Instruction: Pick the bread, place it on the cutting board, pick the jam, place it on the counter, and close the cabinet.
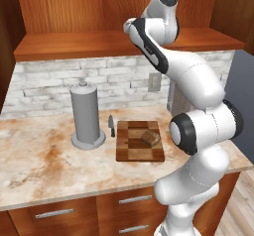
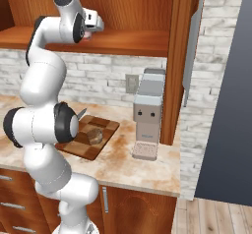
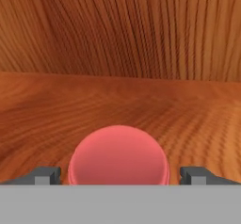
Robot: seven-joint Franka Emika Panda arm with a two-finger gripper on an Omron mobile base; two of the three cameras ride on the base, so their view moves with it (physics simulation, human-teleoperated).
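My claw [image 3: 120, 175] stands wide apart, one fingertip [image 3: 46, 175] on each side of the jam [image 3: 118, 155], whose red lid sits between them untouched on the cabinet [image 3: 117, 100] shelf. From the right base view my hand [image 2: 91, 26] reaches in over that wooden shelf, high above the desk [image 1: 39, 160]. Down on the desk, the bread [image 1: 150, 139] lies on the cutting board [image 1: 134, 148], toward its right side. A grey cylindrical holder [image 1: 87, 115] stands just left of the board, a small knife [image 1: 111, 126] between them, and a grey appliance [image 2: 147, 115] stands further right.
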